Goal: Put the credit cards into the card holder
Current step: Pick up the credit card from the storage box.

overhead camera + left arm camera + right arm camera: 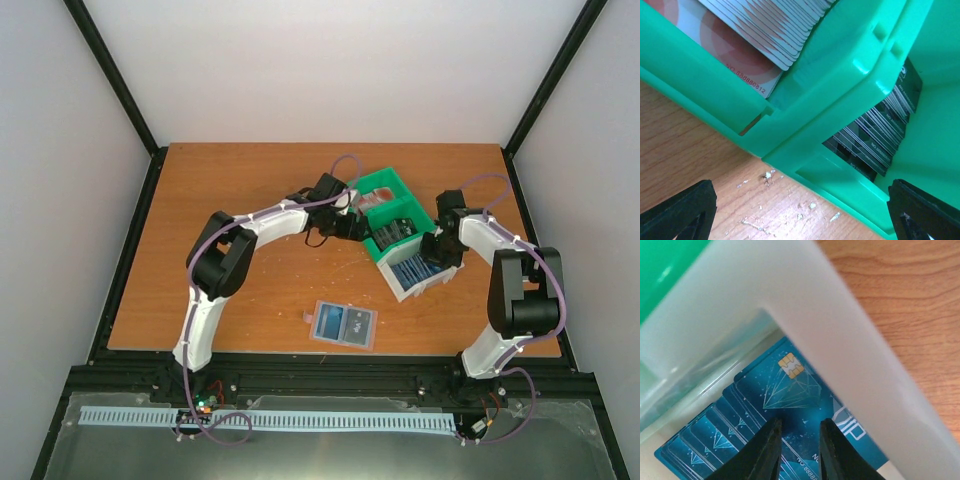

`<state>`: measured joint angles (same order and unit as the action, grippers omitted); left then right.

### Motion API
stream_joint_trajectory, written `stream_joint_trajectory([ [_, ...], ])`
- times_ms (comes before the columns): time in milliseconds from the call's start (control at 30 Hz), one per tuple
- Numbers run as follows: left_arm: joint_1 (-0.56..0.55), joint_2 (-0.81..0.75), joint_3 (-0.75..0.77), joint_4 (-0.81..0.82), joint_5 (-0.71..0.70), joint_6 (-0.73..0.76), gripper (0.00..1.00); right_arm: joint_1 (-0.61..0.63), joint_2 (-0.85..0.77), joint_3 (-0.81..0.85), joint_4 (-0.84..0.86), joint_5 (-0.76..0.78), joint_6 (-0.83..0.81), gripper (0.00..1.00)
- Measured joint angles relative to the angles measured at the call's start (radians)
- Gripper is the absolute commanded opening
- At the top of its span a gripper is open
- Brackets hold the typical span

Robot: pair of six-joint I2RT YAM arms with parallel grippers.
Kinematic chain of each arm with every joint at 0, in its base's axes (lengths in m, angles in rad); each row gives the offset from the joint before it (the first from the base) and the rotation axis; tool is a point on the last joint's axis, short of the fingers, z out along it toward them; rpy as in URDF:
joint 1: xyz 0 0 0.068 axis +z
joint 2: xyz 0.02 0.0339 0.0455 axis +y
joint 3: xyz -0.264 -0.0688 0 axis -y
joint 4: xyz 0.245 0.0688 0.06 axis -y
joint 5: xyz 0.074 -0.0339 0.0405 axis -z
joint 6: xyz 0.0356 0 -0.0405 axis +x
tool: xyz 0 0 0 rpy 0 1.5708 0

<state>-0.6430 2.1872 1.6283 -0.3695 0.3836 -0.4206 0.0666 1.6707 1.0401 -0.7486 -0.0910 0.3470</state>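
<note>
The credit cards stand in stacks in a green-and-white compartment tray point(385, 182). Red-and-white cards point(740, 30) and dark cards point(880, 135) fill its green bays. Blue cards point(795, 385) fill the white bay point(840, 340). My right gripper point(800, 422) points down into that bay, its fingers a narrow gap apart, both in front of the top blue card's face and gripping nothing. My left gripper point(800, 220) is wide open and low at the tray's left outer wall, holding nothing. The card holder point(343, 325) lies open on the table near the front edge.
The tray point(840, 80) sits at an angle on the wooden table point(250, 290), right of centre. Both arms reach in toward it from either side. Black frame rails run along the table's edges.
</note>
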Motion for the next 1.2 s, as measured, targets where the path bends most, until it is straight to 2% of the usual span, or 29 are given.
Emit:
stream_joint_trajectory([
  [367,-0.051,0.053,0.059,-0.042,-0.11,-0.013,0.93,0.017,0.0,0.0,0.019,0.002,-0.072,0.32],
  [500,-0.061,0.085,0.114,-0.081,-0.169,-0.031,0.92,0.044,0.004,0.0,0.032,0.041,-0.092,0.31],
  [833,-0.075,0.114,0.163,-0.121,-0.23,-0.072,0.81,0.067,0.017,0.0,0.044,0.092,-0.126,0.27],
  [1200,-0.078,0.114,0.163,-0.126,-0.235,-0.076,0.8,0.078,0.011,0.0,0.038,0.114,-0.141,0.25],
])
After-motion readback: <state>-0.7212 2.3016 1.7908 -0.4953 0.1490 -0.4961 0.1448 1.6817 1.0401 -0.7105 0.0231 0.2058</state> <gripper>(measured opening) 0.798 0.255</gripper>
